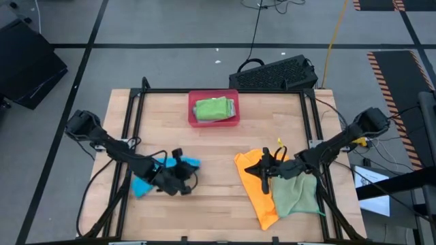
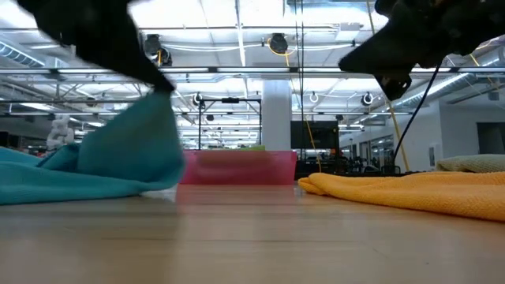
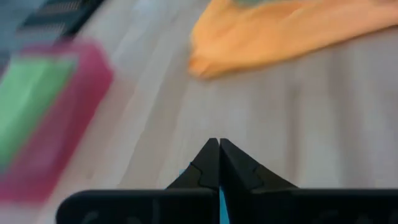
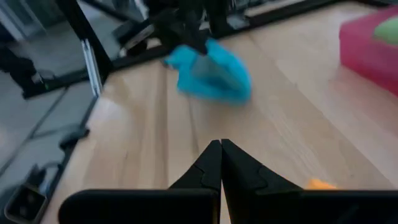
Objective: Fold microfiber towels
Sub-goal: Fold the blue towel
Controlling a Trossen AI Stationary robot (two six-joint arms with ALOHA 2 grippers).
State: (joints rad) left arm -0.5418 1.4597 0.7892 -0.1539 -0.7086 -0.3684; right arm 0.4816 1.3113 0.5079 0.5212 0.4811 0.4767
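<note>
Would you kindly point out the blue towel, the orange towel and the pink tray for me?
blue towel [image 2: 126,158]: low view, on its raised fold.
orange towel [image 1: 257,187]: high view, on its middle, below the right arm.
pink tray [image 1: 193,102]: high view, on its left rim.

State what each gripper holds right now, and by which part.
The left gripper is shut on the bright blue microfiber towel, pinching an edge of it lifted off the wooden table. The right gripper is shut above the orange microfiber towel, holding nothing.
</note>
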